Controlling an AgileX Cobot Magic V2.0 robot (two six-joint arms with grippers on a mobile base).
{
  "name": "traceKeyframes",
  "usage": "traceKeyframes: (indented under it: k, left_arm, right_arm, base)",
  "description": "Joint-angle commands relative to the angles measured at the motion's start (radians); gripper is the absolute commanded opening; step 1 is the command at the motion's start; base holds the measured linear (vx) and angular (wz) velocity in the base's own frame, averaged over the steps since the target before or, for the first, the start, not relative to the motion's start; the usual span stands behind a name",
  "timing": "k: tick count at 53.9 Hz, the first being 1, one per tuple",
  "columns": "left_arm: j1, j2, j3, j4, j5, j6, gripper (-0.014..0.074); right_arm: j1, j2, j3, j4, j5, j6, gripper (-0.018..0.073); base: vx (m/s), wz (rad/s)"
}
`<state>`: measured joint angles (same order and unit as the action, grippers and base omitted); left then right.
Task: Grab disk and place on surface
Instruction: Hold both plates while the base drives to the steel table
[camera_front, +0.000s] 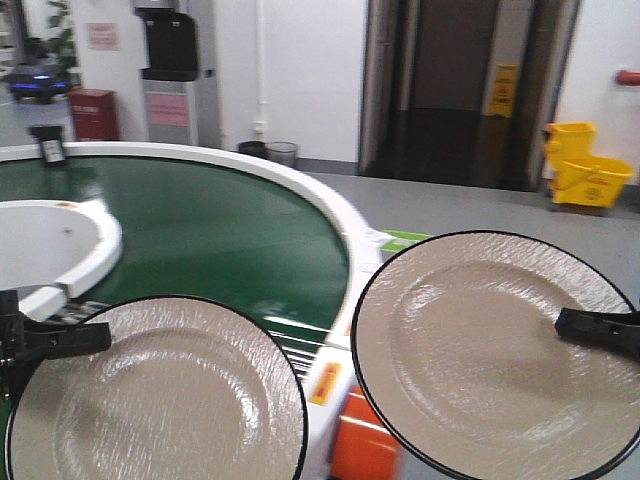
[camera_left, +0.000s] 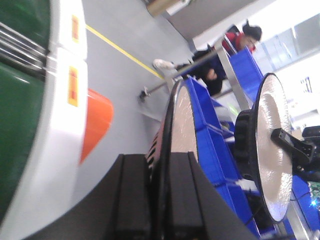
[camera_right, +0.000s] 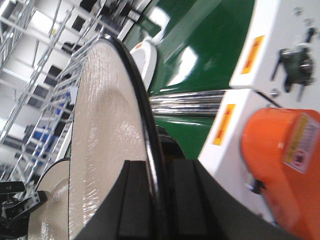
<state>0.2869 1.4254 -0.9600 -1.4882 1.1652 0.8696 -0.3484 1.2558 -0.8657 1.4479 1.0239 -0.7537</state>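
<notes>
Grey floor (camera_front: 450, 205) and white walls fill the back of your front view. From the left you have a red box (camera_front: 92, 112), a water dispenser (camera_front: 170, 70), two small bins (camera_front: 270, 152) against the wall, a dark doorway (camera_front: 450, 90) with a yellow sign (camera_front: 500, 90), and a yellow mop bucket (camera_front: 588, 168) far right. On your left the green conveyor belt (camera_front: 230, 230) curves inside its white rim (camera_front: 340, 225).

Your left gripper (camera_front: 85, 338) shows at the left edge, clenched on the rim of the left disk (camera_front: 160, 400). This is a beige, black-edged plate held facing the front camera, low in the frame, in front of the belt's near edge. In your left wrist view both black fingers (camera_left: 132, 200) sandwich the plate's edge with no gap showing.

Low between the two plates you can see the orange cover (camera_front: 365, 445) under the conveyor rim.

Your right gripper (camera_front: 580, 325) reaches in from the right edge and grips the right disk (camera_front: 490, 350). It is the same kind of plate, held a little higher than the left one and off to the side of the belt, with grey floor behind it. In your right wrist view its fingers (camera_right: 182, 200) press against both faces of the rim. The two disks are near each other but apart, and both hang in the grippers' hold.
</notes>
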Motion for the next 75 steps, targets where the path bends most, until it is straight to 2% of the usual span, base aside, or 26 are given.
traceKeyframes:
  k: [1,43,75]
  left_arm:
    - [-0.002,-0.039,-0.031,-0.133,0.062,-0.016,-0.0004]
    - [-0.002,-0.039,-0.031,-0.133,0.064,-0.016,-0.0004]
    - [-0.002,-0.039,-0.031,-0.133,0.062,-0.016,-0.0004]
  right_arm:
    - [-0.006,-0.031,-0.032,0.125,0.036,-0.003,-0.0009]
    - [-0.006,-0.031,-0.032,0.125,0.037,-0.003,-0.0009]
    - [-0.006,-0.031,-0.032,0.125,0.040,-0.003,-0.0009]
  base:
    - [-0.14,-0.54]
    - [-0.08,-0.45]
    - [0.15,-0.48]
